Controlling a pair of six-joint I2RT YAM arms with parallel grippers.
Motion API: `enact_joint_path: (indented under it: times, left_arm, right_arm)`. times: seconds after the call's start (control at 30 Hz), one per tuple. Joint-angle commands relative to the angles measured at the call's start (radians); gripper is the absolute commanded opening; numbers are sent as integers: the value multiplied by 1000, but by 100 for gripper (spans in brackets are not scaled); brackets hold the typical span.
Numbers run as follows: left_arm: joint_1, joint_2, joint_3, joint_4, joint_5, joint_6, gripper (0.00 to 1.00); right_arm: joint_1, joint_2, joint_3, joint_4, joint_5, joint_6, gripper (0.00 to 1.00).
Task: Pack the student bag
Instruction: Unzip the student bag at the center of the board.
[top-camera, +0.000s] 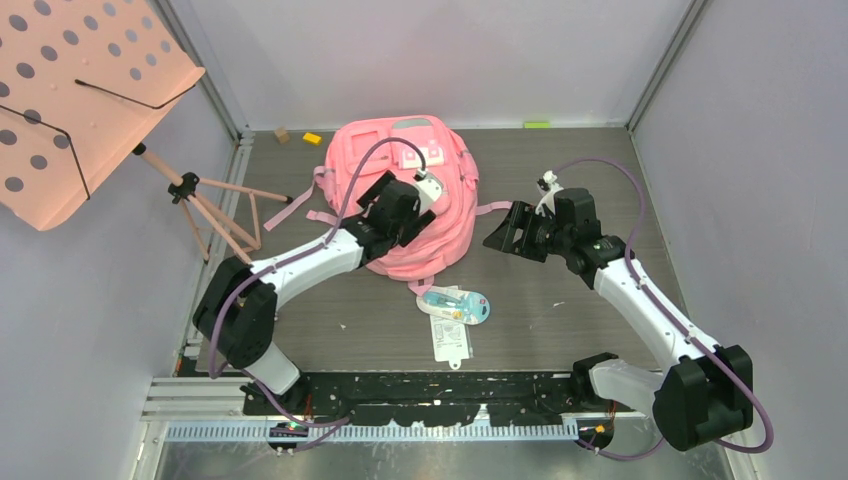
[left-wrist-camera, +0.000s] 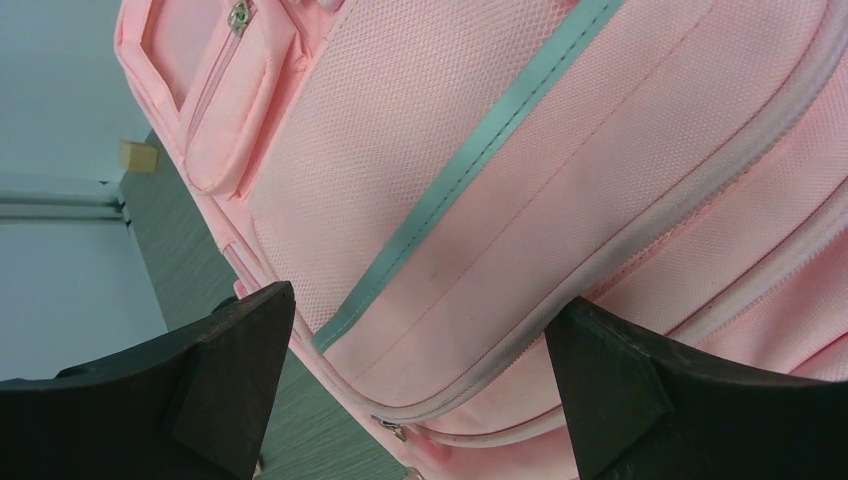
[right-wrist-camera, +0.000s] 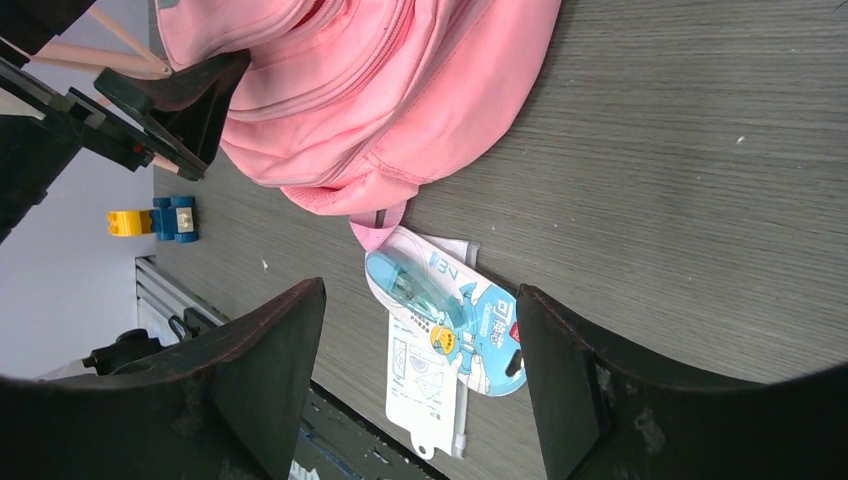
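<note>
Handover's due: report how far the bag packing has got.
Done: nothing visibly packed. In hand: nothing; the left gripper hovers open over the student bag, the right gripper stands open beside it. Remaining: the blue blister pack and white card lie on the table.

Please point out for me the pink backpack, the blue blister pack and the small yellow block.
pink backpack (top-camera: 362, 150): top external view, on a front pocket.
blue blister pack (top-camera: 458, 306): top external view, on its blue card.
yellow block (top-camera: 313, 138): top external view, on its middle.
</note>
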Motion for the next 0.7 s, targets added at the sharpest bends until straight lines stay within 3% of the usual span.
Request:
enact_joint_path:
  times: [0.0,0.17,0.53,0.67]
  left_arm:
    - [74,-64,50,59,92,-49,96]
    - [133,-67,49,24,319,-74,96]
    - [180,-35,62,25,327,-100,95]
    - [220,-51,81,-19,456,-119,96]
  right_arm:
    - [-2,-1,5,17,-21,6,76]
    - [-2,23,3,10,-41,-5,76]
    - [-2,59,-10,-5,-97,-27,74]
    - [-2,70,-9,-14,-113,-38,74]
